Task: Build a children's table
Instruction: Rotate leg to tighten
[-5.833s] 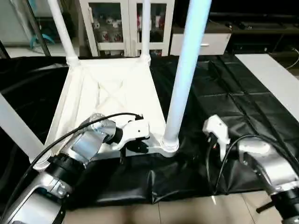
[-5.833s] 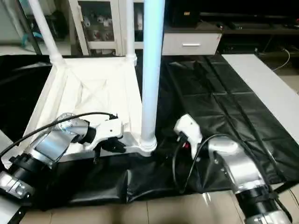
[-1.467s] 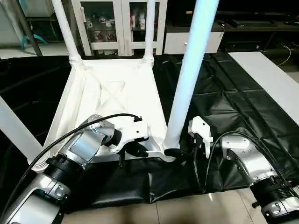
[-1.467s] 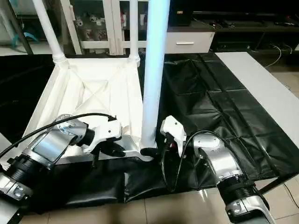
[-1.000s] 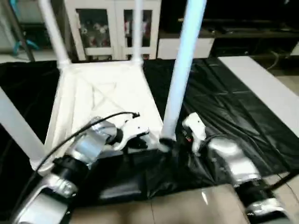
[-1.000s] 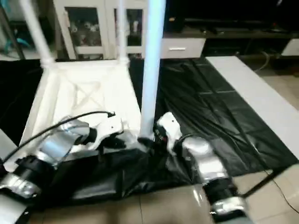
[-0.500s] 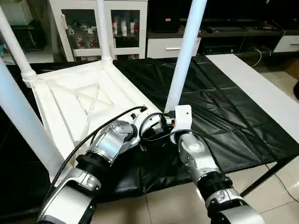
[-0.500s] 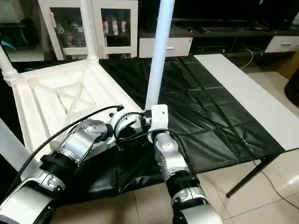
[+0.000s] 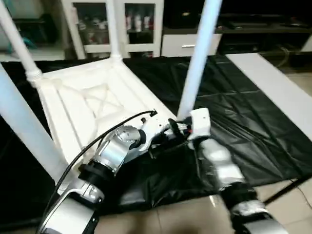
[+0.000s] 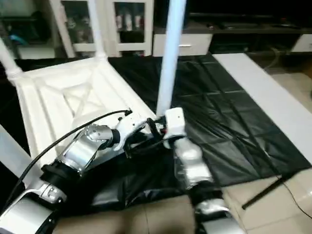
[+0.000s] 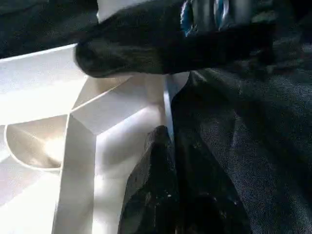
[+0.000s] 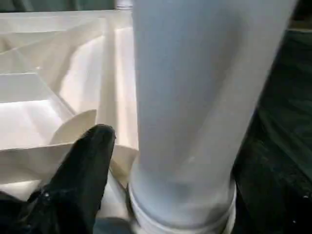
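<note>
The children's table lies upside down on a black sheet, its white ribbed tabletop (image 9: pixel 83 105) facing up. A white leg stands in each corner socket: far left (image 9: pixel 22 46), far right (image 9: pixel 113 29), near left (image 9: pixel 27 126) and near right (image 9: pixel 197 58). My left gripper (image 9: pixel 160 140) is at the near right corner, shut on the tabletop's thin rim (image 11: pixel 168 105). My right gripper (image 9: pixel 179 126) is open around the base of the near right leg (image 12: pixel 195 97). One of its black fingers (image 12: pixel 83 170) stands a little apart from the tube; the other is hidden behind it.
The black sheet (image 9: pixel 234 107) covers the work surface and hangs over its near edge above the tiled floor (image 9: pixel 161 214). A flat white board (image 9: pixel 278 83) lies along the right side. A white glass-door cabinet (image 9: pixel 122 24) stands behind the table.
The tabletop has swung round on the sheet, its near right corner moving away from me, and both grippers went with it. The view itself has also shifted.
</note>
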Available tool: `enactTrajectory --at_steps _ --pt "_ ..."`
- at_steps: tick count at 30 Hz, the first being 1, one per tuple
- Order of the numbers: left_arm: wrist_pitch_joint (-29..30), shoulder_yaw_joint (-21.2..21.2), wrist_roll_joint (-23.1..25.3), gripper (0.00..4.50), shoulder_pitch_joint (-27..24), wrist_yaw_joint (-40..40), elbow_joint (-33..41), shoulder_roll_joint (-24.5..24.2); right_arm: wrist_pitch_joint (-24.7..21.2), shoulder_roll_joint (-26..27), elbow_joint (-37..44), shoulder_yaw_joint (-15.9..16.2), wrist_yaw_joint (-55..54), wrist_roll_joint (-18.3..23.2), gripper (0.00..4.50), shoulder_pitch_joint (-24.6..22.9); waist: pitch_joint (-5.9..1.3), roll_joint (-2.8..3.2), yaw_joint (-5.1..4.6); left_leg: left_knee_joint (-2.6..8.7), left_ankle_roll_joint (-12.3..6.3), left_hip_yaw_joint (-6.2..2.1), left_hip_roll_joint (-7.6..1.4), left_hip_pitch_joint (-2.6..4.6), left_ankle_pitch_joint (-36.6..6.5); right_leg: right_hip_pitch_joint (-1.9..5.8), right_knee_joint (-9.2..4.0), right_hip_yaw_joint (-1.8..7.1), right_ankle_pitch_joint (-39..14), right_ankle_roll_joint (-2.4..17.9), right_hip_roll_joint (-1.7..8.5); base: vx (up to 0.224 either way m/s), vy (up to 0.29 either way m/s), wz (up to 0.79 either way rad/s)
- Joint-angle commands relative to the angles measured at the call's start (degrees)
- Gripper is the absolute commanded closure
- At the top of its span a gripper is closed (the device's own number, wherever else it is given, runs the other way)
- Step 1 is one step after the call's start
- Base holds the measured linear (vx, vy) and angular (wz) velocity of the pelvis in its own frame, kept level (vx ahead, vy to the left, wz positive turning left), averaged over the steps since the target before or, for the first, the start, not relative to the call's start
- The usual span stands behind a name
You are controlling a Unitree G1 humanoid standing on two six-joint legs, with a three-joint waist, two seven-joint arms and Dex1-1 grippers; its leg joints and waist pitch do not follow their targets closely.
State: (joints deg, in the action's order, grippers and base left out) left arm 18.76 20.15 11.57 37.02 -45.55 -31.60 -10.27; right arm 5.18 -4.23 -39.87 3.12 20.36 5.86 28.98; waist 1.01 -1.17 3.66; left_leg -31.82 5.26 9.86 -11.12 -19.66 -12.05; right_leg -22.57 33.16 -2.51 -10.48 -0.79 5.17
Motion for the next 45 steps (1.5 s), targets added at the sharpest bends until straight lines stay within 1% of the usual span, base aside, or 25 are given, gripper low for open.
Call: enactTrajectory --at_steps 1,3,4,6,7,8,9,10,11,12,13,15,16,17,18,19,21,22,26,27,28,31,35,39,45 --pt "1.2 3.5 2.2 4.50 -2.6 -2.9 -3.4 -2.2 -0.9 -2.6 3.5 0.9 5.8 1.2 0.36 -0.5 -2.37 0.16 0.30 3.30 -4.71 0.08 -1.60 -0.40 -6.1 2.45 -2.48 1.70 0.9 13.8 2.35 0.000 0.000 0.00" --pt "0.6 5.3 2.3 4.50 -3.4 -7.3 -2.3 -4.0 -1.9 -7.3 6.9 2.9 14.9 2.1 0.29 -1.6 -2.39 0.14 0.50 2.88 -6.40 0.18 -1.51 -0.55 -2.9 2.64 -2.09 1.55 5.4 14.8 2.17 0.000 0.000 0.00" --pt "1.2 6.3 2.1 4.50 -3.9 -10.0 -1.3 -5.0 -2.8 -9.6 8.8 3.9 19.4 2.5 0.07 -2.3 -2.22 0.10 0.58 2.91 -6.94 0.25 -1.56 -0.54 -3.4 2.58 -2.19 1.58 4.9 15.1 2.31 0.000 0.000 0.00" --pt "1.2 8.4 1.3 4.50 -5.1 -15.8 1.0 -7.0 -4.9 -13.9 12.3 5.8 27.6 3.5 0.07 -3.8 -2.18 0.06 0.70 2.97 -7.47 0.23 -1.70 -0.38 -5.3 2.77 -2.44 1.50 2.2 15.3 2.26 0.000 0.000 0.00" --pt "2.3 9.3 0.9 4.50 -5.6 -18.3 2.3 -8.0 -5.3 -15.6 13.4 6.5 30.9 3.9 0.07 -4.4 -1.95 0.00 0.82 3.16 -7.39 0.28 -1.91 -0.40 -6.8 2.56 -2.62 1.64 -0.2 15.3 2.39 0.000 0.000 0.00" --pt "2.3 9.3 0.9 4.50 -5.6 -18.3 2.3 -8.0 -5.3 -15.6 13.4 6.5 30.9 3.9 0.07 -4.4 -1.97 0.04 0.95 3.24 -7.03 0.22 -2.00 -0.30 -7.7 2.60 -2.67 1.60 -1.5 15.3 2.50 0.000 0.000 0.00" --pt "3.2 9.8 0.6 4.50 -5.9 -19.7 3.2 -8.6 -5.7 -16.7 14.2 6.8 32.9 4.1 0.07 -4.8 -1.84 0.09 1.04 3.43 -6.14 0.28 -2.07 -0.21 -9.2 2.41 -2.88 1.70 -4.2 15.3 2.56 0.000 0.000 0.00" --pt "3.3 10.8 -0.4 4.50 -6.5 -22.8 4.8 -9.8 -5.7 -18.0 14.4 7.1 35.4 4.3 0.07 -5.2 -1.86 -0.10 1.23 3.51 -5.43 0.26 -2.12 -0.11 -10.2 2.29 -3.01 1.71 -6.4 15.0 2.63 0.000 0.000 0.00" --pt "3.7 11.2 -0.8 4.50 -6.8 -24.4 5.7 -10.4 -6.0 -18.7 14.6 7.4 37.0 4.7 0.07 -5.4 -1.83 -0.25 1.28 3.55 -5.22 0.26 -2.16 -0.11 -10.6 2.28 -3.07 1.74 -7.3 14.8 2.69 0.000 0.000 0.00" --pt "3.8 11.7 -1.3 4.50 -7.1 -25.9 6.6 -11.1 -6.6 -19.6 14.8 7.9 38.9 5.0 0.07 -5.7 -1.76 -0.10 1.41 3.61 -4.82 0.29 -2.20 0.03 -10.7 2.07 -3.12 1.78 -8.2 14.7 2.63 0.000 0.000 0.00" --pt "3.9 11.8 -1.3 4.50 -7.1 -26.0 6.7 -11.2 -6.7 -19.8 14.8 8.0 39.2 5.1 0.07 -5.8 -1.82 -0.02 1.54 3.55 -4.64 0.36 -2.21 0.27 -10.3 2.00 -3.05 1.77 -7.6 14.9 2.54 0.000 0.000 0.00" --pt "4.5 12.2 -1.4 4.50 -7.3 -27.1 7.6 -11.9 -8.3 -20.9 15.3 8.8 42.3 5.8 0.07 -6.0 -1.87 0.00 1.60 3.44 -4.75 0.40 -2.19 0.16 -9.0 2.08 -2.78 1.75 -5.6 15.2 2.45 0.000 0.000 0.00" --pt "5.0 12.4 -1.5 4.50 -7.5 -27.7 8.2 -12.3 -9.1 -21.0 15.5 9.2 43.4 6.1 0.07 -6.0 -1.95 -0.22 1.54 3.35 -4.90 0.42 -2.10 0.03 -8.4 2.22 -2.61 1.69 -4.4 15.3 2.39 0.000 0.000 0.00" --pt "5.3 12.5 -1.5 4.50 -7.6 -28.1 8.4 -12.4 -9.3 -21.1 15.6 9.3 43.9 6.2 0.07 -5.9 -2.00 -0.19 1.56 3.32 -4.95 0.35 -2.08 -0.06 -7.9 2.32 -2.49 1.66 -4.0 15.4 2.46 0.000 0.000 0.00" --pt "5.5 12.6 -1.6 4.50 -7.7 -28.5 8.7 -12.5 -9.6 -21.1 15.6 9.5 44.3 6.3 0.07 -5.9 -2.01 -0.24 1.57 3.26 -5.05 0.37 -2.04 -0.11 -7.6 2.35 -2.50 1.67 -3.7 15.4 2.53 0.000 0.000 0.00" --pt "6.5 12.8 -1.6 4.50 -8.1 -29.5 10.0 -12.9 -10.3 -21.1 15.7 10.1 45.5 6.1 0.07 -5.7 -2.05 -0.52 1.56 3.20 -5.20 0.39 -2.01 -0.18 -7.3 2.44 -2.44 1.66 -3.9 15.4 2.61 0.000 0.000 0.00" --pt "6.9 12.8 -1.7 4.50 -8.2 -29.7 10.5 -13.0 -10.3 -21.1 15.6 10.4 46.0 5.8 0.07 -5.7 -1.97 -0.46 1.57 3.27 -5.28 0.34 -2.04 -0.25 -7.3 2.43 -2.57 1.65 -4.9 15.2 2.71 0.000 0.000 0.00" --pt "7.6 12.9 -1.8 4.50 -8.5 -29.7 11.2 -13.2 -9.7 -21.1 15.3 10.9 46.9 5.1 0.07 -5.7 -2.06 -0.63 1.56 3.19 -5.19 0.39 -2.08 -0.17 -6.9 2.41 -2.54 1.63 -5.2 15.2 2.73 0.000 0.000 0.00" --pt "8.3 12.9 -1.6 4.50 -8.8 -29.6 11.9 -13.4 -9.8 -21.4 14.9 11.8 48.6 5.0 0.07 -5.5 -2.12 -0.53 1.57 3.03 -5.63 0.42 -2.00 -0.18 -5.7 2.40 -2.35 1.60 -3.6 15.5 2.60 0.000 0.000 0.00" --pt "8.4 12.9 -1.6 4.50 -8.8 -29.5 12.1 -13.4 -9.9 -21.2 14.8 11.6 48.7 5.1 0.22 -5.4 -2.13 -0.81 1.57 2.99 -5.70 0.46 -1.97 -0.19 -5.7 2.42 -2.37 1.60 -3.6 15.6 2.60 0.000 0.000 0.00" --pt "8.5 12.9 -1.6 4.50 -8.9 -29.4 12.2 -13.5 -9.4 -20.8 14.5 11.0 48.3 5.3 0.40 -5.3 -2.14 -0.61 1.62 3.00 -5.67 0.44 -1.97 -0.13 -5.8 2.38 -2.37 1.61 -3.8 15.5 2.62 0.000 0.000 0.00" --pt "8.7 12.9 -1.5 4.50 -9.0 -29.3 12.5 -13.6 -9.8 -20.2 14.4 10.2 48.2 6.1 0.65 -5.1 -2.24 -0.59 1.58 2.95 -5.55 0.43 -1.94 -0.05 -5.7 2.41 -2.27 1.59 -3.1 15.7 2.54 0.000 0.000 0.00" --pt "9.4 13.0 -1.4 4.50 -9.2 -29.6 13.1 -13.7 -10.6 -20.3 14.7 10.4 49.0 6.4 0.96 -5.4 -2.33 -0.45 1.61 2.80 -5.86 0.44 -1.89 -0.06 -4.7 2.49 -2.07 1.55 -1.3 16.2 2.49 0.000 0.000 0.00" --pt "9.5 13.1 -1.3 4.50 -9.1 -29.5 13.0 -13.7 -10.8 -20.3 14.8 10.3 49.2 6.4 1.34 -5.7 -2.33 -0.46 1.59 2.80 -5.81 0.45 -1.87 -0.06 -4.9 2.53 -2.10 1.52 -1.6 16.4 2.47 0.000 0.000 0.00" --pt "9.7 13.2 -1.3 4.50 -9.1 -29.4 13.1 -13.8 -11.1 -20.6 14.7 10.4 49.7 6.4 1.73 -5.8 -2.38 -0.47 1.67 2.75 -5.61 0.42 -1.85 -0.03 -5.2 2.59 -2.06 1.51 -1.8 16.3 2.50 0.000 0.000 0.00"
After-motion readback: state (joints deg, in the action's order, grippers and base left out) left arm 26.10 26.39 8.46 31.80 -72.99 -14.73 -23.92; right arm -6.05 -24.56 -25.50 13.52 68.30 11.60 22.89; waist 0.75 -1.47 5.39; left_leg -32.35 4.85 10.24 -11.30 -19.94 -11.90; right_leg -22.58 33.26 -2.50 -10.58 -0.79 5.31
